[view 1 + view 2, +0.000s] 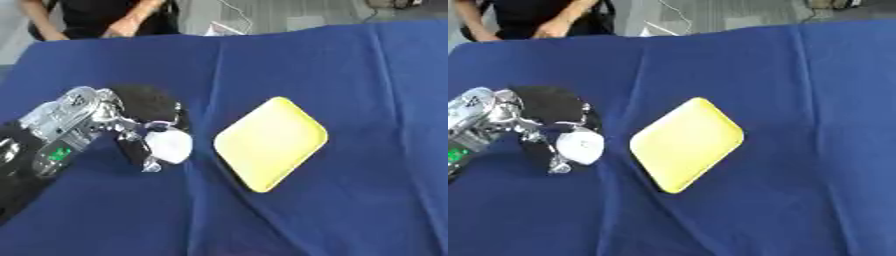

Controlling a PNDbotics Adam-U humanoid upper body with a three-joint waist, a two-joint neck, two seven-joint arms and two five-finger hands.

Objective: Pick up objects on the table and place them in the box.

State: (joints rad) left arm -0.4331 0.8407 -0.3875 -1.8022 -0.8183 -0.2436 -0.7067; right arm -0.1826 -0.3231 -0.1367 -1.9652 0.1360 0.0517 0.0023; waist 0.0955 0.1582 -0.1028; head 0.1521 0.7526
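The small white round object [171, 145] sits pinched in the curled fingers of the left hand [131, 131] just left of the yellow tray [271, 143] on the blue-draped worktop [367, 210], and could slip out if tilted.
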